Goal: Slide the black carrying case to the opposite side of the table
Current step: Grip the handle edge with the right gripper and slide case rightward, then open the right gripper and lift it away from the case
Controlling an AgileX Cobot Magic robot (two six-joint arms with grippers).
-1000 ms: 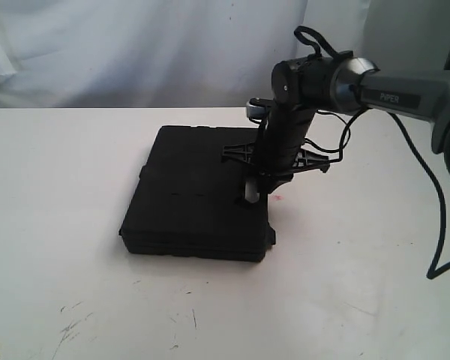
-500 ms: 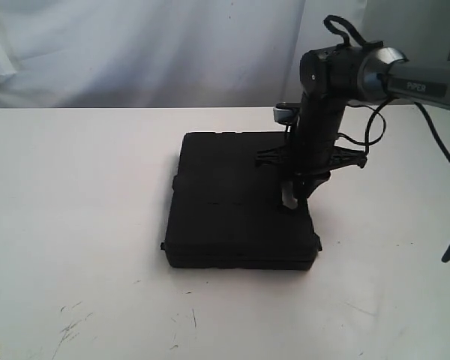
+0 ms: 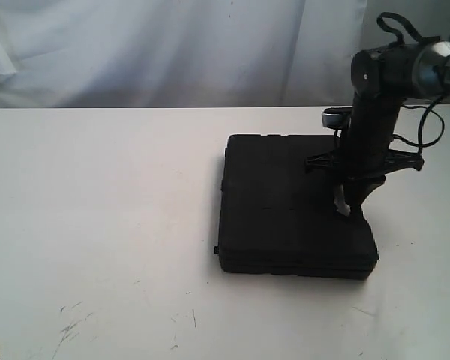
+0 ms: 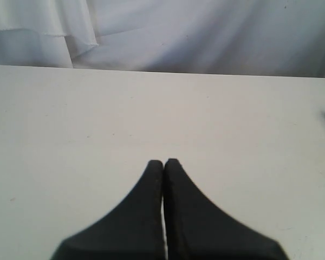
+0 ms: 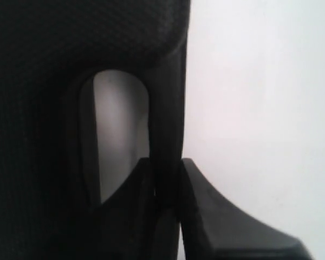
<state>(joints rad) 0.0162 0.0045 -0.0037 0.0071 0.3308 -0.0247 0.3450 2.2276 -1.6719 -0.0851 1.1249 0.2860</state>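
I've got the wide white table (image 3: pixel 97 187) spread across the whole view, and the flat matte black plastic case (image 3: pixel 285 202) lies flat on its right half, about midway between near and far. My worry is a yaw. All the pull comes through one point on the case's right edge, so drag under the near-left corner could swing the case round instead of letting it travel straight. The bar beside the handle slot (image 5: pixel 116 135) is thin, and I judge it could slip out of the pinch if I pull hard. I also can't see where the table ends on the right, so an overrun is possible.

The right arm reaches in high from the right with its forearm about level. The wrist is bent so the right gripper (image 3: pixel 349 206) points straight down, clamped on that bar, one finger inside the slot and one outside the edge. The left gripper (image 4: pixel 163 162) hangs over bare table, fingers pressed together, holding nothing.
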